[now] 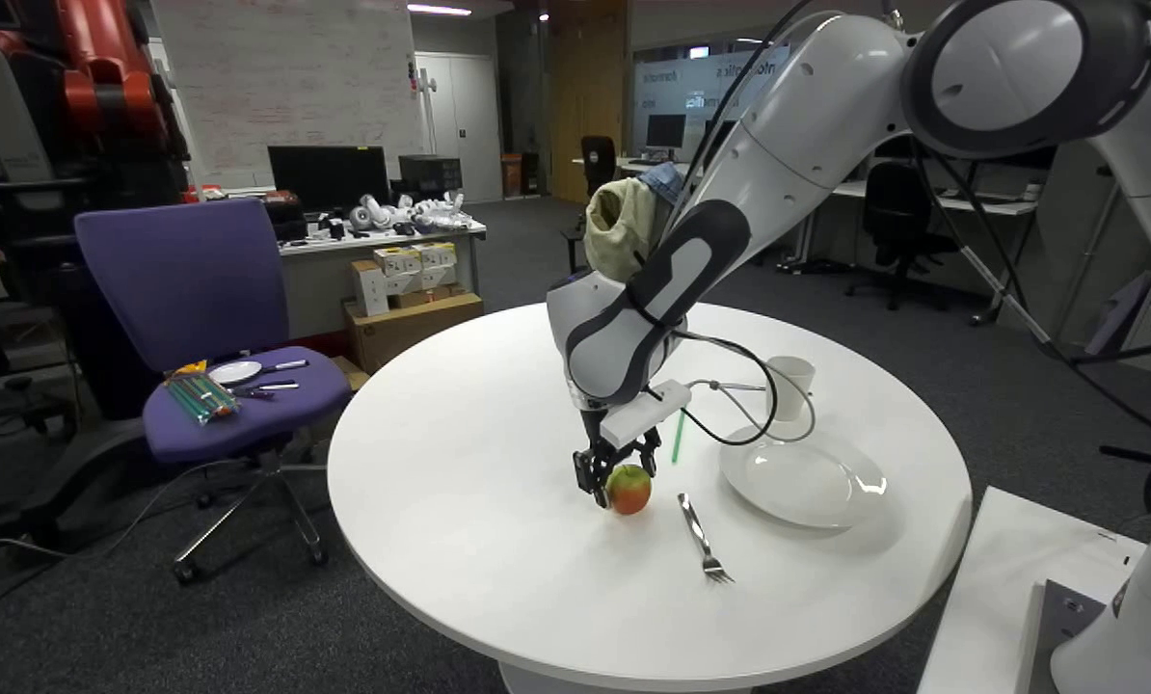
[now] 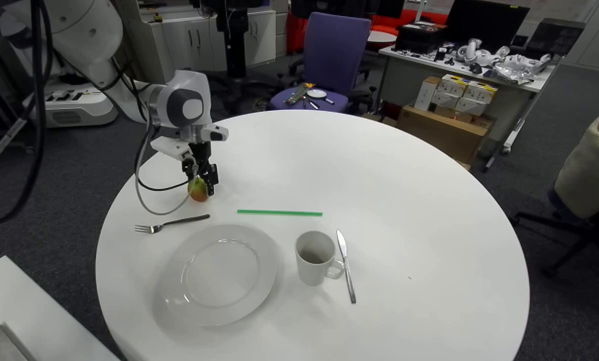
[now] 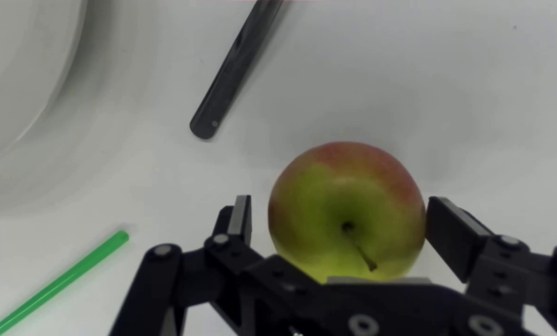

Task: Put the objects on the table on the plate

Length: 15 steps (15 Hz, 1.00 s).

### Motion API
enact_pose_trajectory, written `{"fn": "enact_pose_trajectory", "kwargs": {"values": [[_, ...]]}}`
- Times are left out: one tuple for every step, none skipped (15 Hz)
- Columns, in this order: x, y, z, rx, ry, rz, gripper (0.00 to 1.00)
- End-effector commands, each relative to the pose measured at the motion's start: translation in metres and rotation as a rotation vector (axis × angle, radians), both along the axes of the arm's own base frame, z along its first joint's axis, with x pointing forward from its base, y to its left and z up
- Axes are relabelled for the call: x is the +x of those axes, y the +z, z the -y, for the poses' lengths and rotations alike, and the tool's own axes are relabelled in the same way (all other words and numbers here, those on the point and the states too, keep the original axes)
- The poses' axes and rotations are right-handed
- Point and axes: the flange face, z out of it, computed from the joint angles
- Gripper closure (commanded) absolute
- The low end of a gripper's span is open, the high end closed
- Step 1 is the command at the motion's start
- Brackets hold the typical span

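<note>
In an exterior view my jaws stood wide around a round, yellow-green and red apple (image 1: 629,490), which rested on a large, smooth, round white surface (image 1: 460,453). I judged I was lining up a grasp from above. A slim silvery metal fork (image 1: 699,533) lay roughly between the apple and a round, shallow, glossy white plate (image 1: 802,474), which bore none of the objects yet. A clear packet (image 1: 200,396) on a purple fabric chair (image 1: 190,280) seemed to hold green sticks (image 1: 193,390) (spares, I guessed).

In an exterior view the layout read as a place setting: fork to one side of the plate, a small white cup (image 2: 309,272) with a handle upright just beside it, and a slim silvery metal knife (image 2: 347,268) by that handle, touching or nearly so. A thin, straight green stick (image 2: 279,213) lay past the plate's rim. The cup was shaded inside; I could not tell whether it held anything.

In the wrist view the apple sat stem up between the jaws, clear of the pad (image 3: 238,219) on the picture's left, while the opposite pad met or nearly met its skin. Nothing was gripped. The wide stance presumably left room for the apple's girth before closing.
</note>
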Motion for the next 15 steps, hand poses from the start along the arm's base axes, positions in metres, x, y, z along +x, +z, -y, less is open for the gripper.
{"fn": "enact_pose_trajectory", "kwargs": {"values": [[-0.0032, 0.0051, -0.0004, 0.004, -0.015, -0.008, 0.0], [-0.0033, 0.005, 0.0, 0.004, -0.016, -0.009, 0.0], [-0.0034, 0.0051, 0.0003, 0.005, -0.015, -0.01, 0.02], [-0.0034, 0.0051, 0.0004, 0.006, -0.014, -0.01, 0.26], [-0.0034, 0.005, 0.0005, 0.006, -0.014, -0.011, 0.27], [-0.0033, 0.005, 0.0005, 0.007, -0.014, -0.012, 0.31], [-0.0032, 0.005, 0.0004, 0.007, -0.015, -0.012, 0.37], [-0.0031, 0.005, 0.0004, 0.006, -0.015, -0.012, 0.46], [-0.0027, 0.0057, 0.0003, 0.007, -0.017, -0.011, 0.51], [-0.0028, 0.0053, 0.0005, 0.006, -0.018, -0.012, 0.51], [-0.0028, 0.0052, 0.0006, 0.006, -0.019, -0.012, 0.51], [-0.0028, 0.0055, 0.0009, 0.005, -0.021, -0.012, 0.51], [-0.0035, 0.0065, 0.0009, 0.004, -0.023, -0.011, 0.51], [-0.0047, 0.0081, 0.0009, 0.003, -0.022, -0.008, 0.51], [-0.0062, 0.01, 0.001, 0.003, -0.022, -0.006, 0.51]]}}
